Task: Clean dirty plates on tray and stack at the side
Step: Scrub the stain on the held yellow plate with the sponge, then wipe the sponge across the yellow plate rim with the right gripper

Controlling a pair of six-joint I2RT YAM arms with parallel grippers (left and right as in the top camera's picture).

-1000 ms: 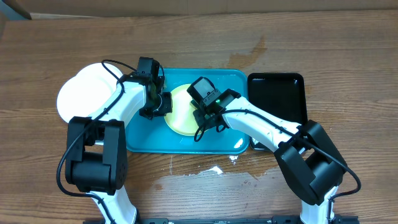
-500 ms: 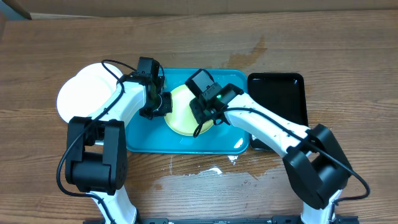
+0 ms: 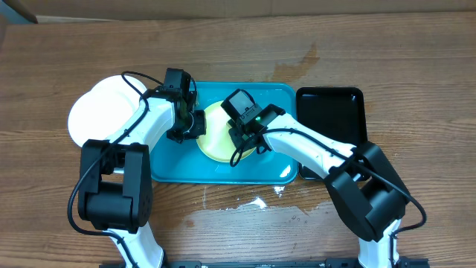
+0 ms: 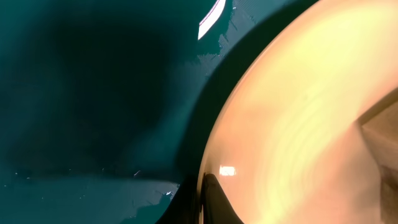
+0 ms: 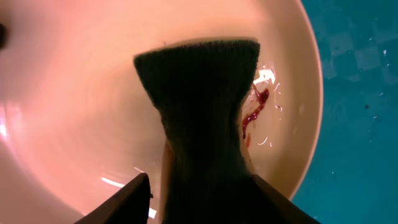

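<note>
The pale yellow-green plate [image 3: 214, 135] lies in the turquoise tray [image 3: 171, 167]. My left gripper [image 3: 195, 124] is shut on the plate's left rim; in the left wrist view one finger [image 4: 214, 200] lies on the plate [image 4: 298, 124] at its edge. My right gripper [image 3: 242, 138], part open, holds a dark green sponge [image 5: 199, 112] and presses it on the plate [image 5: 74, 93]. A red smudge [image 5: 252, 115] shows beside the sponge's right edge. White plates [image 3: 100, 112] lie on the table left of the tray; I cannot tell how many.
A black tray [image 3: 331, 123] stands right of the turquoise tray, with no sponge in it. White wet spots [image 3: 253, 202] lie on the wooden table in front of the tray. The tray floor [image 5: 354, 124] shows right of the plate.
My right gripper slid the sponge a little toward the far left over the plate and back again. The left gripper and the plate have not moved.
</note>
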